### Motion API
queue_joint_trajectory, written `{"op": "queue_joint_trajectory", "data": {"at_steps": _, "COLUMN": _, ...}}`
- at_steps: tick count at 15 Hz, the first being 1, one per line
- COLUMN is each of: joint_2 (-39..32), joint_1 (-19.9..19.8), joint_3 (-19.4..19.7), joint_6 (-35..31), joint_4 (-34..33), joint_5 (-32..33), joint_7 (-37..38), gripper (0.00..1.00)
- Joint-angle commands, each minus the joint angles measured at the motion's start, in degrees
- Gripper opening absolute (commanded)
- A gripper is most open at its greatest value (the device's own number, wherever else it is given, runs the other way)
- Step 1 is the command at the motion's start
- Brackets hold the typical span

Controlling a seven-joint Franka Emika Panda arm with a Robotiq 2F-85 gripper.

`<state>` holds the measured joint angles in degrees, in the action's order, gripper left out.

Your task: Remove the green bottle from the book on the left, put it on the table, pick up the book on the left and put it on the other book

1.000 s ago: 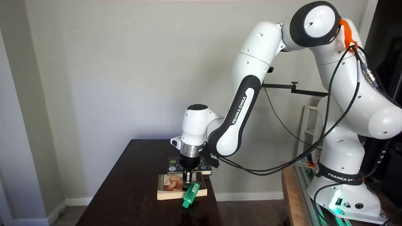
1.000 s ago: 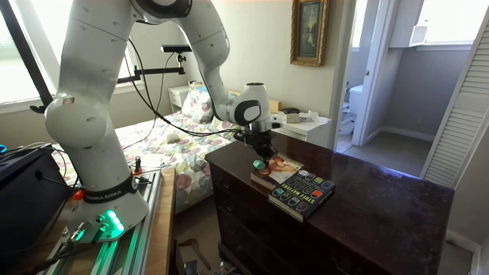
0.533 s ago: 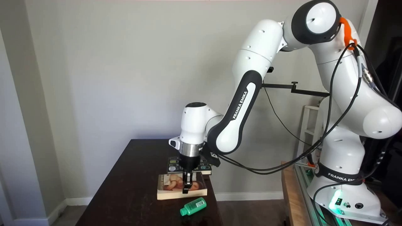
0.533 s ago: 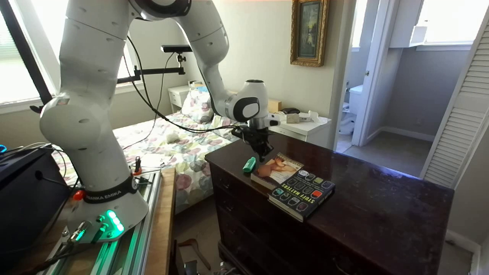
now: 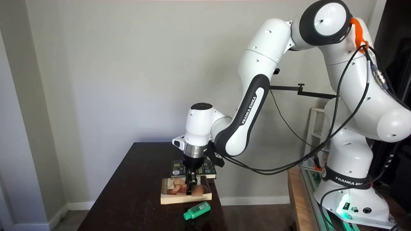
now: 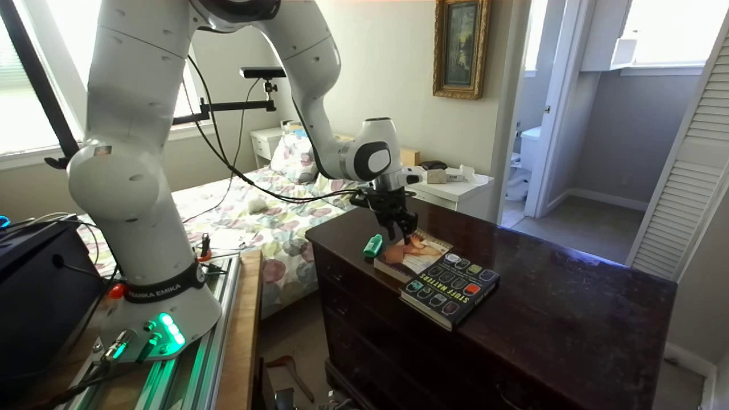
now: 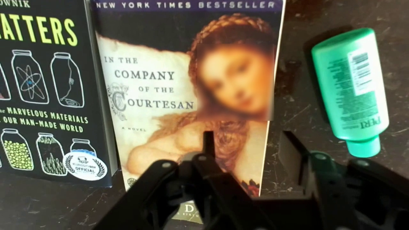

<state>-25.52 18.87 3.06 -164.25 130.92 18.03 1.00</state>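
— What lay closest beneath you?

— The paperback (image 7: pixel 188 95), In the Company of the Courtesan. My end effector (image 7: pixel 250 142) hung over its long edge on the side of the green bottle (image 7: pixel 353 86), one finger (image 7: pixel 209 143) above the cover, the other out past that edge, over the desk (image 6: pixel 558 302). Most of the book lay off to one side of me in the wrist view, its long axis crossing the line my fingers would close along.

— How wide did you stand?

— Partway spread, the fingers well apart, nothing between them and nothing in my hold. Whether a tip brushed the cover, I couldn't tell.

— Enough to take the book?

— I judged not, across its width: the cover looked broader than my gap. The move seemed to call for a wider spread centred over the book, or a finger worked under that edge.

— And the green bottle?

— Just beyond my outer finger, on its side on the desk, near the paperback but not touching it. I counted that step as done.

— Farther off?

— Stuff Matters (image 6: pixel 450 285), dark-covered, lying flat just beside the paperback's opposite long edge. I took it for the goal; the paperback had yet to go on top.
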Motion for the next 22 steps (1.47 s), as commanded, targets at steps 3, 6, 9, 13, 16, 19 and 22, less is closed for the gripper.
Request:
{"op": "queue_joint_trajectory", "data": {"at_steps": 3, "joint_2": -0.79, "joint_1": 3.42, "joint_3": 2.94, "joint_6": -1.07, "joint_4": -0.41, "joint_5": 4.91, "joint_7": 3.24, "gripper": 0.99}}
{"op": "queue_joint_trajectory", "data": {"at_steps": 6, "joint_2": -1.24, "joint_1": 5.79, "joint_3": 5.68, "joint_6": -1.3, "joint_4": -0.47, "joint_5": 8.46, "joint_7": 5.78, "gripper": 1.0}}
{"op": "queue_joint_trajectory", "data": {"at_steps": 9, "joint_2": -1.56, "joint_1": 7.86, "joint_3": 8.12, "joint_6": -0.93, "joint_4": -0.62, "joint_5": 11.9, "joint_7": 8.18, "gripper": 1.0}}
{"op": "queue_joint_trajectory", "data": {"at_steps": 13, "joint_2": -2.19, "joint_1": 10.35, "joint_3": 11.12, "joint_6": -0.17, "joint_4": -0.69, "joint_5": 12.75, "joint_7": 9.61, "gripper": 1.0}}
{"op": "queue_joint_trajectory", "data": {"at_steps": 16, "joint_2": -2.63, "joint_1": 10.06, "joint_3": 11.17, "joint_6": 0.06, "joint_4": -0.85, "joint_5": 13.69, "joint_7": 10.77, "gripper": 1.0}}
{"op": "queue_joint_trajectory", "data": {"at_steps": 19, "joint_2": -3.11, "joint_1": 9.44, "joint_3": 10.76, "joint_6": -0.14, "joint_4": -0.83, "joint_5": 13.1, "joint_7": 11.76, "gripper": 1.0}}
{"op": "queue_joint_trajectory", "data": {"at_steps": 22, "joint_2": -3.53, "joint_1": 9.82, "joint_3": 11.17, "joint_6": -0.32, "joint_4": -0.91, "joint_5": 13.51, "joint_7": 12.46, "gripper": 1.0}}
